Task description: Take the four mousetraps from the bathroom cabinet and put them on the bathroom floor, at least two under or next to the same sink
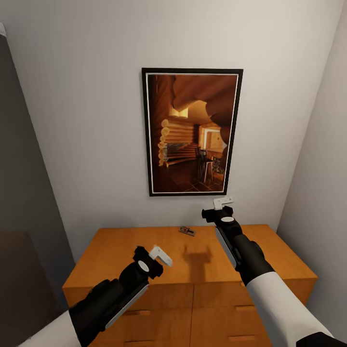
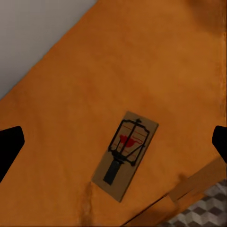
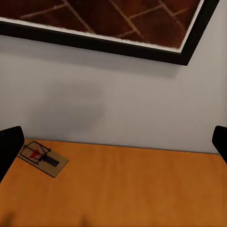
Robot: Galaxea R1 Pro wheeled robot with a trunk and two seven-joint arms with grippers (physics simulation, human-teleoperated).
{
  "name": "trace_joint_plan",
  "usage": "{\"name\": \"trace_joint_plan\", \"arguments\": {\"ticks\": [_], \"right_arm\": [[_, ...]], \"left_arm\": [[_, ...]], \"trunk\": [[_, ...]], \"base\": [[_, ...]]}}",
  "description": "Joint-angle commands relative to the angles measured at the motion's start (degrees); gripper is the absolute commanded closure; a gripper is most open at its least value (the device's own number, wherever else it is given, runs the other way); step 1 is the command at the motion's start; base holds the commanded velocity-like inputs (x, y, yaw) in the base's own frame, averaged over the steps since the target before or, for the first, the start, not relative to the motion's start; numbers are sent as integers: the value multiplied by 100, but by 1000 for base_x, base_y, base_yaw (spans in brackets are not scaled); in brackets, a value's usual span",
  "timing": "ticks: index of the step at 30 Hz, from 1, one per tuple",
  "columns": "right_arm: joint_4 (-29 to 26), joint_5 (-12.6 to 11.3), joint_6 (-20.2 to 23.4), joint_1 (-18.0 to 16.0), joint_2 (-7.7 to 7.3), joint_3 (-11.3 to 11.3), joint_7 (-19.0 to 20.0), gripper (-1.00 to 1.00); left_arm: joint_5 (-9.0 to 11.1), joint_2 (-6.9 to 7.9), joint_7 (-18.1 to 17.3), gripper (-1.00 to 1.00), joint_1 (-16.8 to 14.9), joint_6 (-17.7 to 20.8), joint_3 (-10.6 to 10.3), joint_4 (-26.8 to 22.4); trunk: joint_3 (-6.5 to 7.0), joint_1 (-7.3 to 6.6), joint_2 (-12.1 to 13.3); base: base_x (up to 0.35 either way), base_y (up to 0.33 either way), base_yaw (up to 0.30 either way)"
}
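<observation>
One mousetrap lies flat on the cabinet top, center frame near the wall. Left gripper and right gripper hover released, both empty. Judged light, stiff, thin; sprung wire fragile. Pinch the board's long edges.

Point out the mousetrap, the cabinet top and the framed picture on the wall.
mousetrap (image 2: 125, 153): left wrist view, on its board under the wire frame.
cabinet top (image 1: 120, 250): head view, bare wood left of centre.
framed picture (image 1: 192, 132): head view, middle of the print.
</observation>
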Motion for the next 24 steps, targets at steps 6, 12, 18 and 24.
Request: {"name": "trace_joint_plan", "arguments": {"ticks": [6,12,18,24], "right_arm": [[-2,-8,32,-3,-2,15,-35,-100],[-8,83,31,-3,-2,25,-63,-100],[-11,179,46,-3,-2,27,-76,-100],[-12,210,32,-3,-2,26,-75,-100]], "left_arm": [[60,-96,56,-100,-6,15,-188,-1],[75,-75,51,-100,-6,0,-218,-6],[103,-40,-23,-100,-6,-46,-209,-24],[105,133,-649,-100,-6,-132,-163,-28]], "trunk": [[-3,3,-5],[-3,3,-5],[-3,3,-5],[-3,3,-5]], "base": [[0,0,0],[0,0,0],[0,0,0],[0,0,0]]}}
